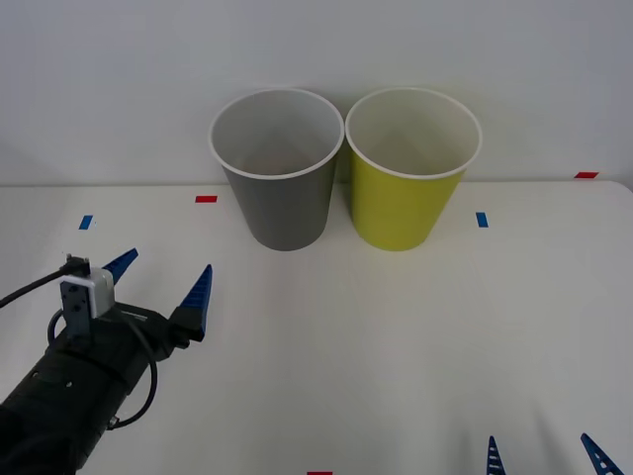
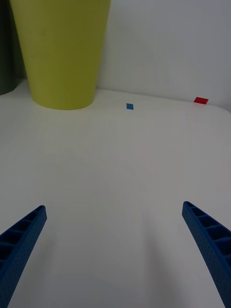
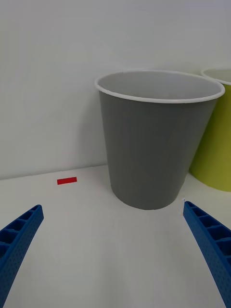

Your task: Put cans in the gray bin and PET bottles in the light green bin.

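Note:
The gray bin point(image 1: 280, 198) stands upright at the back of the white table, with the light green bin point(image 1: 406, 196) touching it on its right. Both show white insides; no can or PET bottle is in view. My left gripper point(image 1: 161, 282) hovers open over the table to the front left of the gray bin point(image 3: 153, 149), nothing between its blue fingers point(image 3: 19, 240). My right gripper point(image 1: 544, 457) sits open at the front right edge, well short of the light green bin point(image 2: 62, 53), and holds nothing.
Small red tape marks point(image 1: 206, 199) and blue tape marks point(image 1: 482, 219) dot the table point(image 1: 396, 336). A white wall rises right behind the bins. Open tabletop stretches between the two grippers and in front of the bins.

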Robot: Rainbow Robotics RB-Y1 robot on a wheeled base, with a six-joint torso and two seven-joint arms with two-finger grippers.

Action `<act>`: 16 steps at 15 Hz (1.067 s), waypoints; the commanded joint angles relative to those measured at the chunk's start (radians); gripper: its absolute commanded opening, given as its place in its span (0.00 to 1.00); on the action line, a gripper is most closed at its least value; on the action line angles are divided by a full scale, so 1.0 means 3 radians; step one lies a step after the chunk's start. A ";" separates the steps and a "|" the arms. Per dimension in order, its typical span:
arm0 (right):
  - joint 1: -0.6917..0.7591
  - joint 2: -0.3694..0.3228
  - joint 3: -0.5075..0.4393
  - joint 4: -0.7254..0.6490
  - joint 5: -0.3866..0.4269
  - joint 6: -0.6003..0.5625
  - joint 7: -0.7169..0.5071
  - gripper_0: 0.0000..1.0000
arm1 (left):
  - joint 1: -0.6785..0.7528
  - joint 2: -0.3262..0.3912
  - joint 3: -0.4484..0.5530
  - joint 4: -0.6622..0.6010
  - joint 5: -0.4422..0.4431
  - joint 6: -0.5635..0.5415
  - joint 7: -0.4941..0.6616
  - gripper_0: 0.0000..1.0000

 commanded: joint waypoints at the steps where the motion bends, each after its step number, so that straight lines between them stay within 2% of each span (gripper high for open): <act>1: 0.0000 0.0000 0.0000 0.0000 0.0000 0.0000 0.0000 0.98 | 0.0278 0.0123 -0.0265 0.0262 -0.0093 -0.0589 0.0023 1.00; 4: 0.0000 0.0000 0.0000 0.0000 0.0000 0.0000 0.0000 0.98 | 0.0595 0.0143 -0.0331 0.0283 -0.0359 -0.0906 0.0075 1.00; 7: 0.0000 0.0000 0.0000 0.0000 0.0000 0.0000 0.0000 0.98 | 0.0825 0.0112 -0.0367 0.0293 -0.0635 -0.1045 0.0141 1.00; 10: 0.0000 0.0000 0.0000 0.0000 0.0000 0.0000 0.0000 0.98 | 0.0861 0.0036 -0.0387 0.0595 -0.0901 -0.1433 0.0197 1.00; 16: 0.0000 0.0000 0.0000 0.0000 0.0000 0.0000 0.0000 0.98 | 0.1163 0.0005 -0.0362 0.0763 -0.0977 -0.1633 0.0259 1.00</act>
